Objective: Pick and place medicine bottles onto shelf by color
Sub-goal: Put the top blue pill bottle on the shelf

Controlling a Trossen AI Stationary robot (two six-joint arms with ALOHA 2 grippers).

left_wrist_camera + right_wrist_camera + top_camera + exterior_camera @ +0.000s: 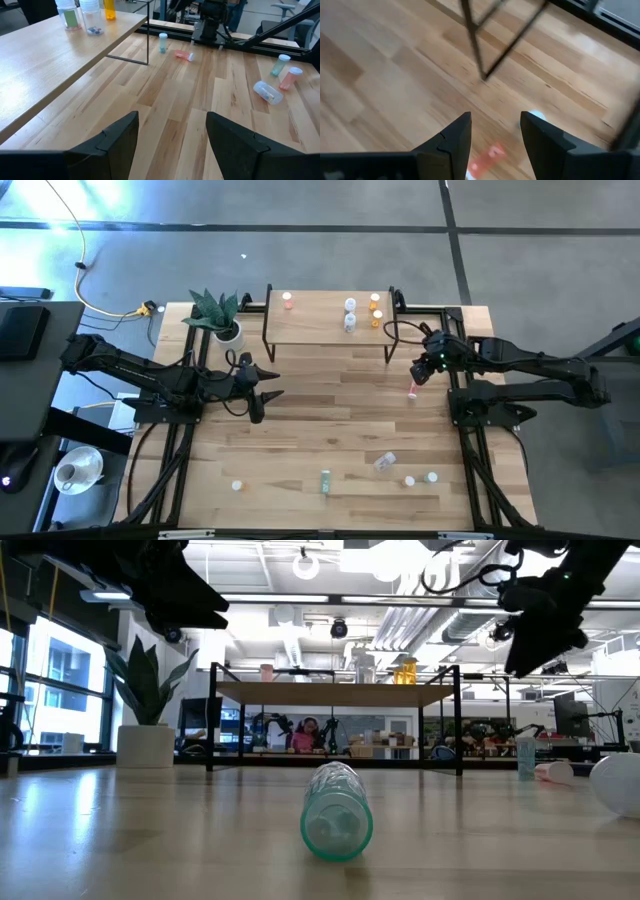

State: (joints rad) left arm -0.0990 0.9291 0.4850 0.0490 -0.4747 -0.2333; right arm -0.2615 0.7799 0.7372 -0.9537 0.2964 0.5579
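Fingers of the right gripper (492, 145) are spread apart and hold nothing. They hang over a pink bottle (412, 388) lying on the tabletop (330, 420) near the shelf (320, 323). Left gripper (172, 145) fingers are spread too and empty, out over the tabletop. Pink, clear and orange bottles stand on the shelf. A green bottle (337, 810) lies near the front edge.
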